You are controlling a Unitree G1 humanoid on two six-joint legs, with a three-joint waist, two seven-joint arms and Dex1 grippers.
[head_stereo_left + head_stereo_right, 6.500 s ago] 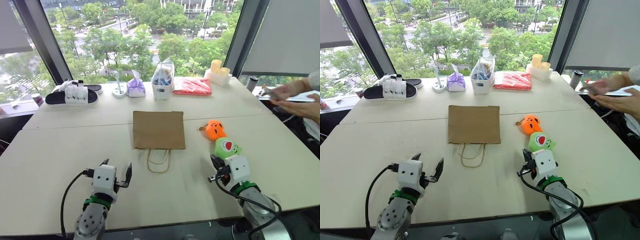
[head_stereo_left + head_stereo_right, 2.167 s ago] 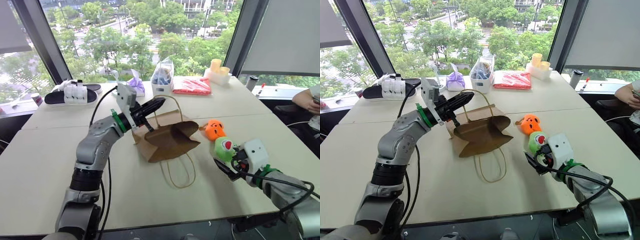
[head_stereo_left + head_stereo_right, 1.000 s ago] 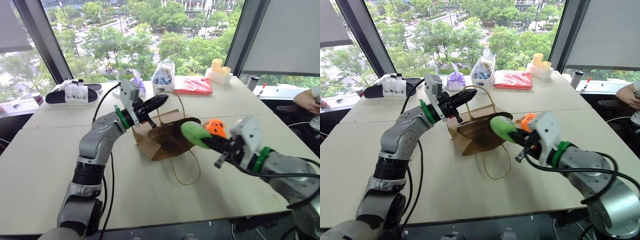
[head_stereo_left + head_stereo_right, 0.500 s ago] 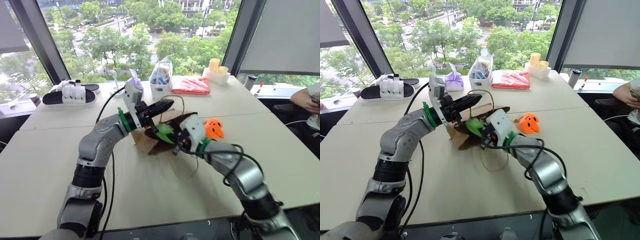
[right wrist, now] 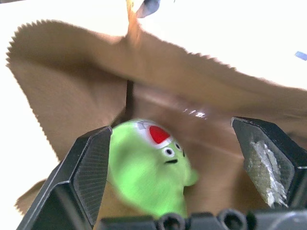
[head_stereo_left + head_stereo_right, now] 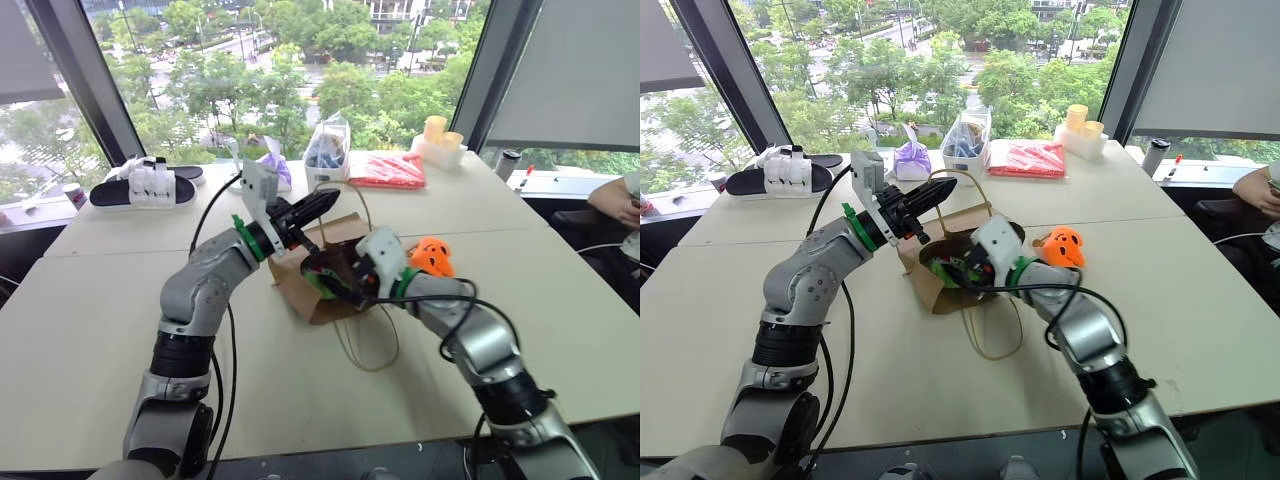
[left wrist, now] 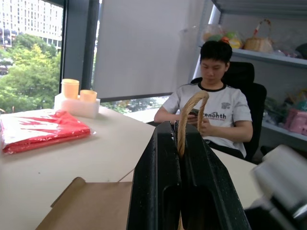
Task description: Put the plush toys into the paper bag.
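Surface point(image 6: 90, 300): pale, two panels meeting in a seam; broad bare stretches at its left and right ends.
Slippers point(image 6: 145, 188): far left edge, by the window.
Left pincer point(image 6: 325, 203): closed on the paper bag's upper handle point(image 7: 189, 112), lifting it.
Paper bag point(image 6: 300, 290): centre of the surface, tipped, mouth held open; lower handle loop lies flat toward the near edge.
Green toy point(image 5: 151, 165): inside the bag mouth, between the right pincer's fingers, touching neither clearly.
Right pincer point(image 5: 180, 165): spread wide, at the bag mouth.
Orange toy point(image 6: 432, 256): on the surface, just right of the bag.
Person point(image 7: 213, 103): seated beyond the right edge; shirt lettering partly legible.
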